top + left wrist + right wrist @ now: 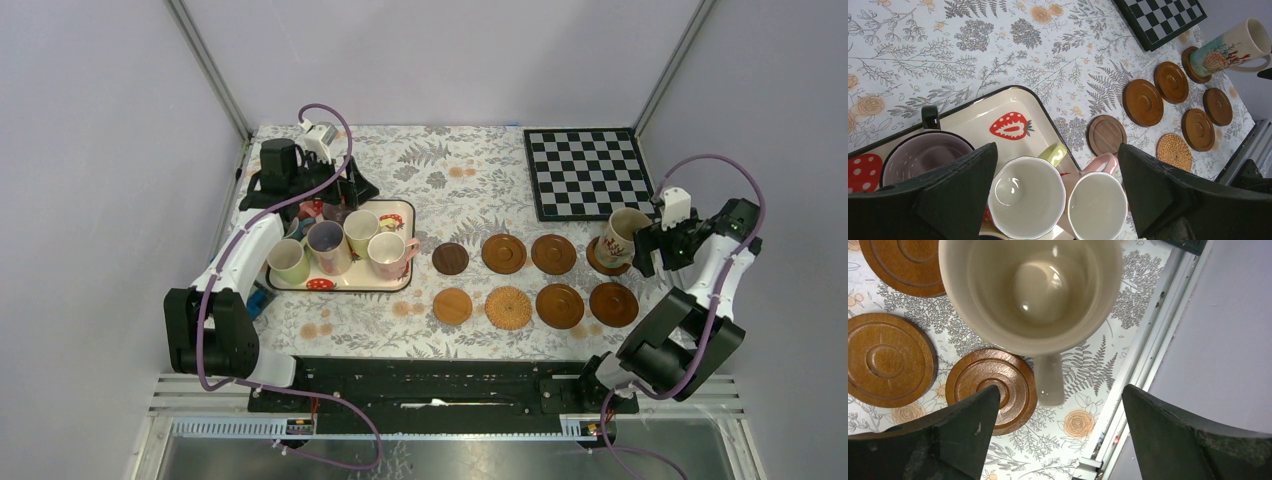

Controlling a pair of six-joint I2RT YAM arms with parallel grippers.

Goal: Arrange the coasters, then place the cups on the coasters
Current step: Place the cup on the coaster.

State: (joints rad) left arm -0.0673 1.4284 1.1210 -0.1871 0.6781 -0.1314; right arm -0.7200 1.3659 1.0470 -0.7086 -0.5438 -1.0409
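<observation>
The coasters lie in two rows, so the work appears to have passed to carrying cups. The right pincer (1060, 400) is spread wide and holds nothing. The tall patterned mug (1033, 285) stands just ahead of its fingers, handle toward them, on the end coaster (1192, 65). The left pincer (1057, 152) hangs equally wide above the tray (973, 115), a cream cup (1028, 202) and a pink cup (1097, 207) beneath its gap. Next it likely must drop over one rim and close. No brand or writing is legible.

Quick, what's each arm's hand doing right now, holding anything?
Left gripper: open, holding nothing.
Right gripper: open, holding nothing, by the tall mug.
</observation>
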